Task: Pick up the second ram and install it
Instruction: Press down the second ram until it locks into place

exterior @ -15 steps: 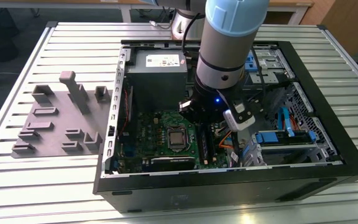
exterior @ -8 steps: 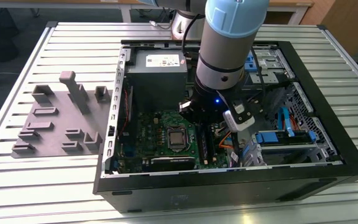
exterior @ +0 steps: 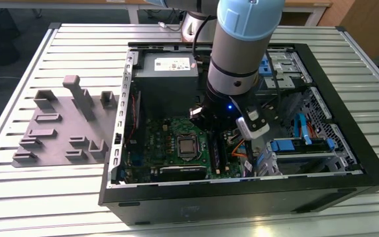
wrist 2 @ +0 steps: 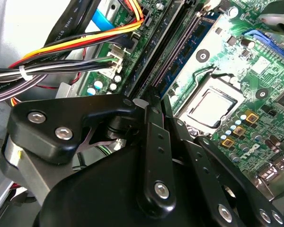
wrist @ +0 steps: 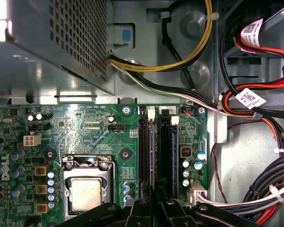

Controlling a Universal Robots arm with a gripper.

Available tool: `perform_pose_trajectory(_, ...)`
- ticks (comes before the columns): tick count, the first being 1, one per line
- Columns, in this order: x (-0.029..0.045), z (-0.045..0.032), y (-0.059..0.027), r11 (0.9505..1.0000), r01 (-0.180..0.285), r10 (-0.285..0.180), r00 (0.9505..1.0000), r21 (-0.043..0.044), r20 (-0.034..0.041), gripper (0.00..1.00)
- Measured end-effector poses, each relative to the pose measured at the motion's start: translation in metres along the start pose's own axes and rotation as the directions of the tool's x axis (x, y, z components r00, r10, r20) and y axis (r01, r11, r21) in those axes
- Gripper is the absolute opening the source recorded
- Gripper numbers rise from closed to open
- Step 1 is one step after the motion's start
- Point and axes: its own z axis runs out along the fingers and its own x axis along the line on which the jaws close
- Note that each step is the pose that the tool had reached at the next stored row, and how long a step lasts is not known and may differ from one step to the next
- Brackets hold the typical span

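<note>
"Grey arm (exterior: 242,44), where is its gripper (exterior: 224,131)?"
"Exterior view: at 2 o'clock of the processor (exterior: 188,146)."
"Second wrist view?"
"Fingers (wrist 2: 151,111) narrow, probably holding something. The second ram (wrist 2: 189,47) seems seated just ahead, its long axis running away from them."
"First wrist view?"
"Two sticks counted, one gripper."

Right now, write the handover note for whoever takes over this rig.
The gripper is low inside the open PC case, over the RAM slots beside the CPU socket. It is probably closed on something.
The second ram appears to be the dark stick standing in a motherboard slot, in line with the gripper.
Done: the stick is at its slot.
Left: full seating is not confirmed.
</note>
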Motion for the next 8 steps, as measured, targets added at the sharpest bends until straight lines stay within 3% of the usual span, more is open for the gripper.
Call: perform_pose_trajectory(8,0.0000,0.0043,0.0000,1.0000,0.000,0.000,1.0000,-0.0003,-0.0004,0.14)
